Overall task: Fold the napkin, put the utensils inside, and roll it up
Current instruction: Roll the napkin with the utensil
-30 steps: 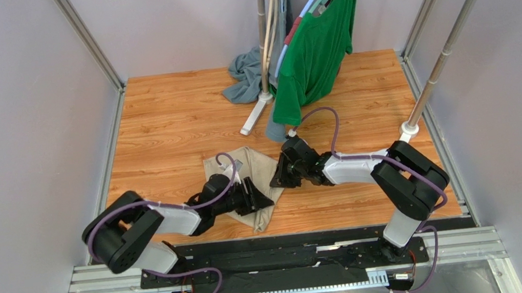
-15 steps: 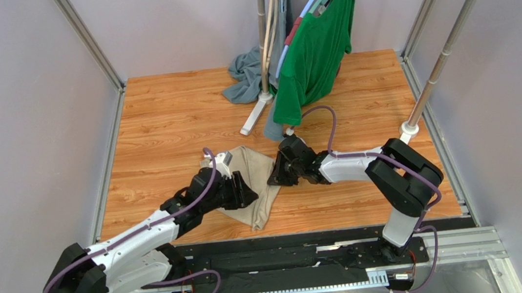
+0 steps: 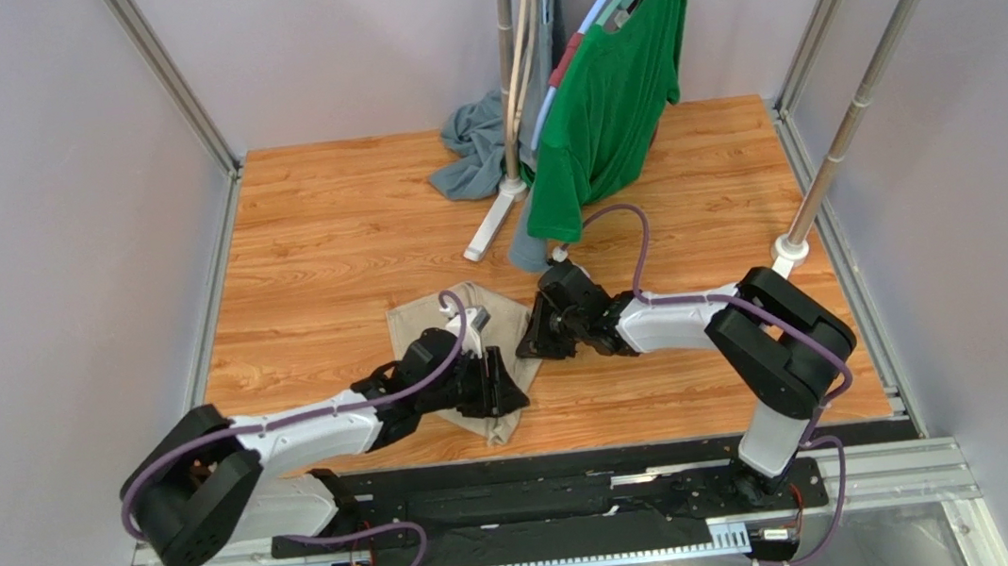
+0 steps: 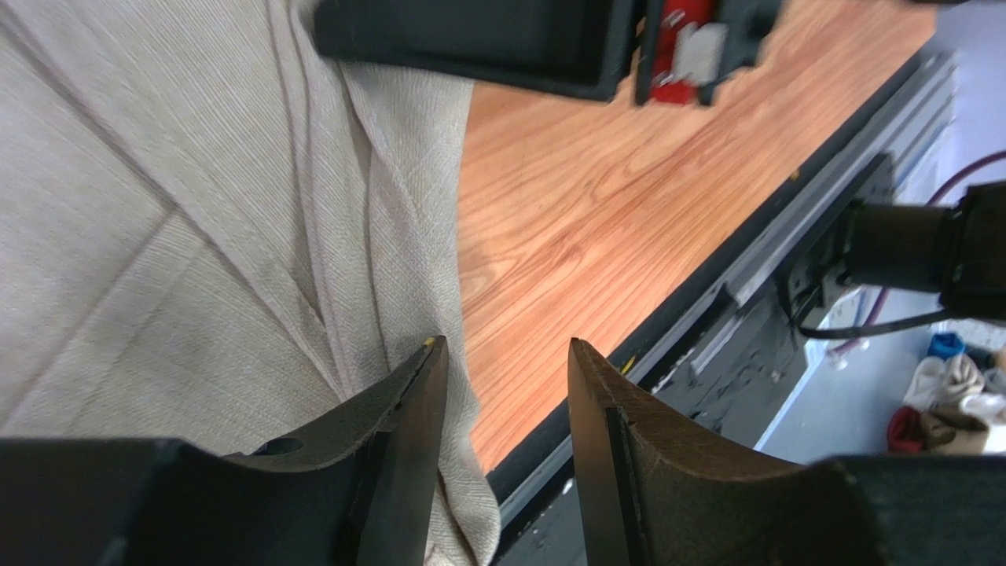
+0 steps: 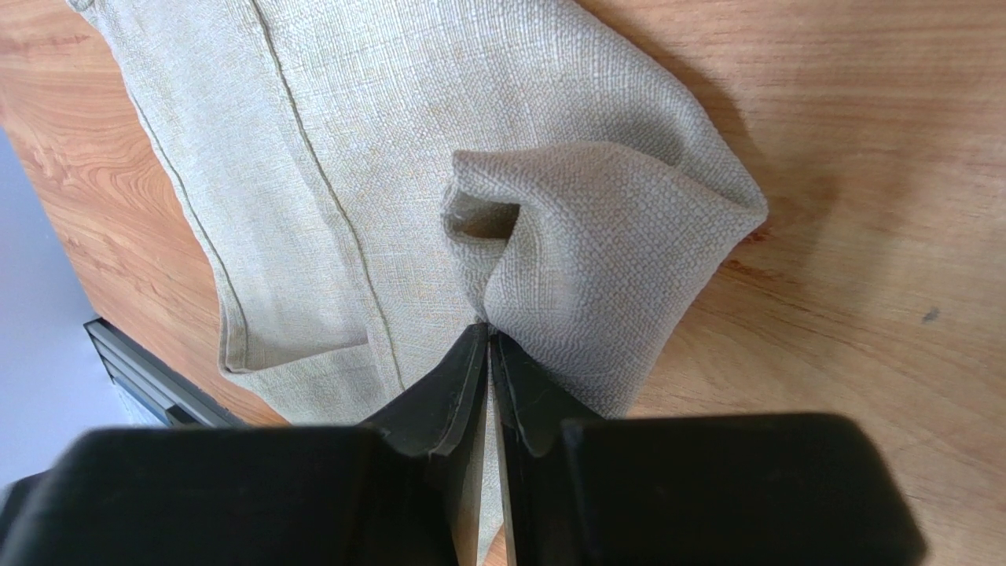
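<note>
- Napkin (image 3: 507,318) of beige woven cloth, loosely folded, is laid on the wooden table (image 3: 319,233) near its front edge, between the two grippers.
- A raised fold at the napkin's right side is pinched by the right gripper (image 5: 489,336), its fingers pressed together on the cloth.
- The left gripper (image 4: 505,354) is held low over the napkin's edge with its fingers moderately parted. Cloth edge, wood and the dark rail at the table's front are seen through the gap.

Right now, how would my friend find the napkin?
Start at the wooden table and look near the middle of its front edge. The napkin lies there, folded; it is plain beige, while the grey-blue cloth is heaped at the back and the green shirt hangs up.
</note>
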### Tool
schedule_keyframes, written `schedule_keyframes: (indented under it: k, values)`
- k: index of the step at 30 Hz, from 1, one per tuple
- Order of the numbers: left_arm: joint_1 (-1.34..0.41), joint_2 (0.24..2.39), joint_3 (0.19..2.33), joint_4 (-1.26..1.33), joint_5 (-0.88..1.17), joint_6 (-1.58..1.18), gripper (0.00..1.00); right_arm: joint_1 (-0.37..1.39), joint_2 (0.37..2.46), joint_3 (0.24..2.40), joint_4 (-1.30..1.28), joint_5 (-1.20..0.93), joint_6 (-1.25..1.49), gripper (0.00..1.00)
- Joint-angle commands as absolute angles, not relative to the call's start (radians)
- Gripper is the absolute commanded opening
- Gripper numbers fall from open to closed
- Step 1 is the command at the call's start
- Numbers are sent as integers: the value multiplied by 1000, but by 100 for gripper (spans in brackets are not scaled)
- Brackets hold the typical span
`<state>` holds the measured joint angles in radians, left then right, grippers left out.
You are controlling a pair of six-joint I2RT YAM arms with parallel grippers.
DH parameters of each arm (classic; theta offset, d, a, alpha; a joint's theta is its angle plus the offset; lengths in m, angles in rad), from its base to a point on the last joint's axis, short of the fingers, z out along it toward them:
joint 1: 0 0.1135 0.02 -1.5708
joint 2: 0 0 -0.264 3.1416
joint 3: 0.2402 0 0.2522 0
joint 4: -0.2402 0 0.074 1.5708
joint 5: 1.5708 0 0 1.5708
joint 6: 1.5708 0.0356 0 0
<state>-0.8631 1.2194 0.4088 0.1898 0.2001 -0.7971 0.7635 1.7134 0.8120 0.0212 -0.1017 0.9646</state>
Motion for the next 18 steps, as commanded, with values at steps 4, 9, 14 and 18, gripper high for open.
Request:
schedule_keyframes:
  k: [4,9,14,18]
  values:
    - [-887,1325,446,235,273,-785,50,765,1764,793,-58,-5,942,14]
    - [-887,1214,408,132,200,-762,50,765,1756,790,-63,-2,940,13]
    - [-888,1186,377,112,199,-753,51,765,1758,792,-66,-3,934,13]
    - [-887,1148,412,57,190,-715,50,765,1769,796,-66,-2,930,13]
